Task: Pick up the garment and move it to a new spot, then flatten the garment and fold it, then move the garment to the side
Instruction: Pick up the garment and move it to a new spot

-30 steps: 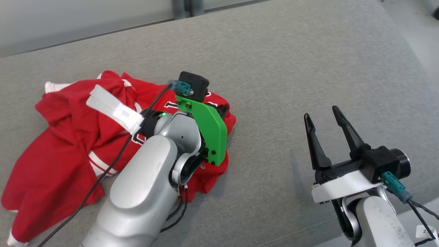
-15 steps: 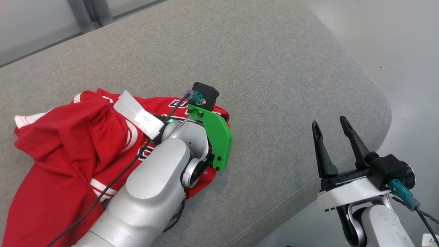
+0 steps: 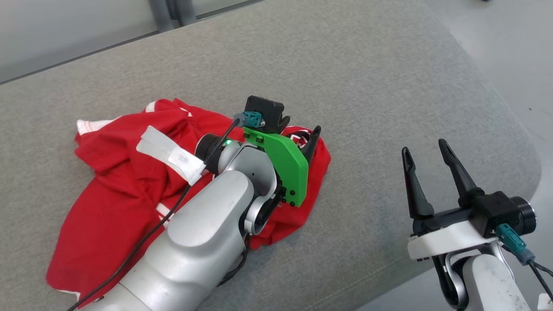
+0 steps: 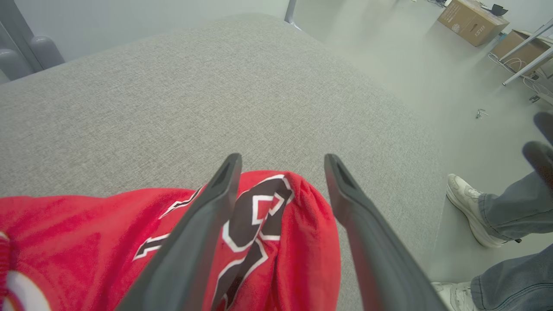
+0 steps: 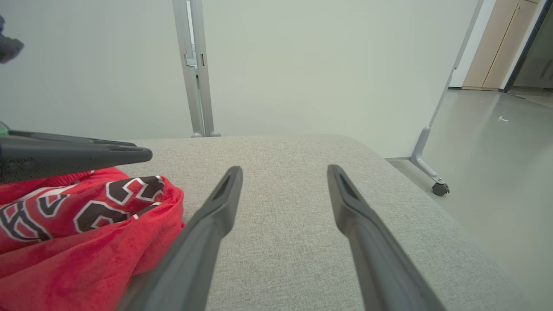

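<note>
left wrist view: left claw [image 4: 281, 159] spread wide and empty, red shirt [image 4: 302, 242] bunched just beneath; a finger could snag a fold when lifting, dragging it.

Bright, even white light falls from above, with no glare on the matte grey pad [image 3: 367, 86]. Shadows are soft: a faint one lies on the pad just left of the right tool [image 3: 424, 147], and a thin, darker one sits under the near hem of the red garment [image 3: 112, 203]. A green lamp [image 3: 227, 142] glows on the left wrist. The head view is sharp. Both wrist views bow the pad's far edge (wide-angle lens), and the fingers of the left tool [image 4: 281, 157] soften toward the bottom edge. A dark shape [image 4: 540, 147] at that view's right edge is blurred beyond telling
</note>
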Robot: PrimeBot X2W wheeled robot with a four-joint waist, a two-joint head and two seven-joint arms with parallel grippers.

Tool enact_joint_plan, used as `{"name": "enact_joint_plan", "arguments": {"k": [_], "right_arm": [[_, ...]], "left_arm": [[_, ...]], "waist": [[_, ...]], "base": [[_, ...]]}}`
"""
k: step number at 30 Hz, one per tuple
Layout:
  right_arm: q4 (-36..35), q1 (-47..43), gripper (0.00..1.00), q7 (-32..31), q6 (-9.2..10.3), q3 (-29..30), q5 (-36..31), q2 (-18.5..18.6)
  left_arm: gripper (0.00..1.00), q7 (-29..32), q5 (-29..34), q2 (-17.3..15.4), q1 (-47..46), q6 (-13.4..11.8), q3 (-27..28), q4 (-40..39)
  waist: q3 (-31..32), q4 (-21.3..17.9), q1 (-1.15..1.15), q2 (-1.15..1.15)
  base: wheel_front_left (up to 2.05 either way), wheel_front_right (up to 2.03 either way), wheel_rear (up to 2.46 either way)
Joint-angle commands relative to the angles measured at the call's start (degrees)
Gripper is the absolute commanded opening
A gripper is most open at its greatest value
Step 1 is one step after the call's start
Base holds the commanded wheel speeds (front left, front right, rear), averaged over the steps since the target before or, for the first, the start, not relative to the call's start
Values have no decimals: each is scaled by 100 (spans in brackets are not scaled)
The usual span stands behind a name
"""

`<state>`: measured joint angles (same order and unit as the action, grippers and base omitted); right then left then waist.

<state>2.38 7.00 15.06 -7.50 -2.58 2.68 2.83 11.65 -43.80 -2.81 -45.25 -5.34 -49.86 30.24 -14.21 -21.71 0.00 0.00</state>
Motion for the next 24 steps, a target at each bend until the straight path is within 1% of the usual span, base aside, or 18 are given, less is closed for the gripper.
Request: {"name": "enact_joint_plan", "arguments": {"k": [1,4,7,11,12,15,17,21,24], "right_arm": [[-27,-103,100,20,2,24,-77,12],[-30,-183,100,20,2,104,-211,13],[-63,-295,100,20,2,187,-284,13],[-115,-461,100,20,2,324,-364,16],[-115,-461,100,20,2,324,-364,16],[-170,-610,100,20,2,375,-420,13],[-199,-708,100,19,2,409,-471,19],[-225,-811,100,19,2,466,-489,71],[-225,-853,100,19,2,489,-500,91]], "left_arm": [[100,-117,-93,-15,-86,-60,-21,-102],[100,-391,-175,-21,-97,-191,-71,-325],[100,-622,-61,-44,-58,-321,-60,-459],[100,-962,70,-289,202,-500,22,-659],[100,-962,70,-289,202,-500,22,-659],[100,-1211,61,-497,497,-647,125,-813],[100,-1333,-8,-653,757,-695,196,-899],[100,-1613,-40,-1028,1235,-728,298,-984],[100,-1848,-31,-1249,1574,-731,336,-937]], "waist": [[194,452,0,0],[292,754,0,0],[408,1037,0,0],[588,1406,0,0],[588,1406,0,0],[722,1671,0,0],[813,1840,0,0],[936,2112,0,0],[1023,2254,0,0]], "base": [[0,0,0],[0,0,0],[0,0,0],[0,0,0],[0,0,0],[0,0,0],[0,0,0],[0,0,0],[0,0,0]]}}
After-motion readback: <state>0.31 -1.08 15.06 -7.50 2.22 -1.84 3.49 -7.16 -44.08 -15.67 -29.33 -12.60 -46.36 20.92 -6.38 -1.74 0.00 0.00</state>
